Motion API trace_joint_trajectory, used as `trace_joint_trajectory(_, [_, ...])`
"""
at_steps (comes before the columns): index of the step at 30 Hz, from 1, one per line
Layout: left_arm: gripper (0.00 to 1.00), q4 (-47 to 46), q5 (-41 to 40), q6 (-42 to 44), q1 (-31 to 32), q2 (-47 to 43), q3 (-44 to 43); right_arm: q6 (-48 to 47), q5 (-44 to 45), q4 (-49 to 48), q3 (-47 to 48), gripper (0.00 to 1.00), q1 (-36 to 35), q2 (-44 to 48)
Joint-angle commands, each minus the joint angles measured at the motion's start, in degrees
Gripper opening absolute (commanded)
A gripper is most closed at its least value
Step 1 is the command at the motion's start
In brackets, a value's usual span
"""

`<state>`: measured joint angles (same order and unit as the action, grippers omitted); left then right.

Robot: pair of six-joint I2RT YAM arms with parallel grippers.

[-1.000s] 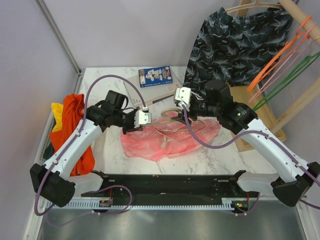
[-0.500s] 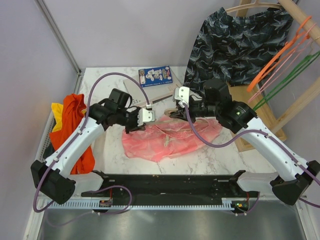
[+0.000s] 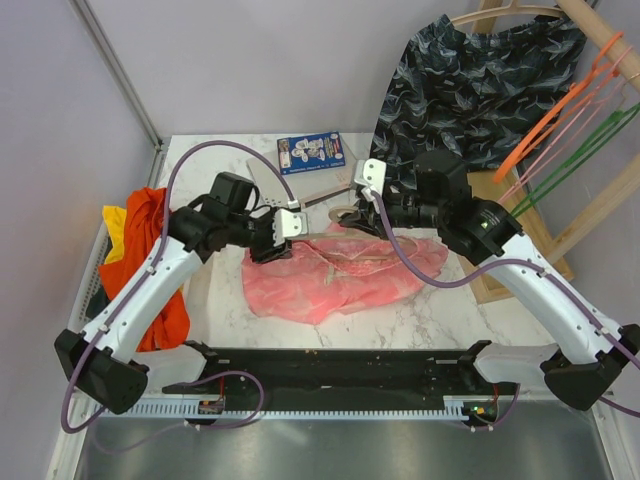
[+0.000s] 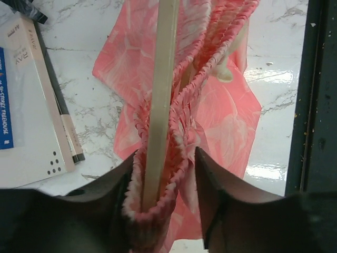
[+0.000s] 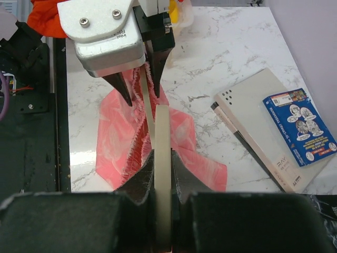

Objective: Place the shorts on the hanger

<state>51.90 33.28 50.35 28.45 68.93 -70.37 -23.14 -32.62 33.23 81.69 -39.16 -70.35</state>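
Note:
The salmon-pink shorts point(image 3: 330, 285) lie on the marble table between the two arms, their elastic waistband point(image 4: 181, 113) gathered along the pale beige hanger point(image 3: 322, 234). My right gripper point(image 5: 162, 155) is shut on the hanger point(image 5: 162, 132) near its hook end, just above the cloth. My left gripper point(image 4: 164, 155) stands open around the other end of the hanger point(image 4: 160, 95). The waistband loops round that end, touching one finger, with a gap to the other. In the right wrist view the left gripper point(image 5: 142, 90) faces me over the shorts point(image 5: 118, 132).
Dark wave-patterned shorts point(image 3: 470, 90) hang on a wooden rack point(image 3: 520, 235) at the back right, with an orange hanger point(image 3: 555, 115) and a green hanger point(image 3: 585, 145). An orange-red garment point(image 3: 150, 250) lies at the left. A blue booklet point(image 3: 311, 152) and grey notebook point(image 5: 260, 126) lie behind.
The right gripper has shut on the hanger and raised it slightly. The left gripper's jaws have come apart around the waistband and the hanger's end.

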Motion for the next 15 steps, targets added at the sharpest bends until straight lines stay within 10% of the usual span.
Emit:
trace_joint_trajectory(1, [0.54,-1.3,0.8,-2.5,-1.1,-1.8,-1.6,1.2,-0.6,-6.6,3.7,0.0,0.0,2.5])
trace_joint_trajectory(15, [0.57,5.8,18.0,8.3,-13.4,-5.4,-2.0,-5.3,-4.6,-0.9,7.0,0.0,-0.1,2.1])
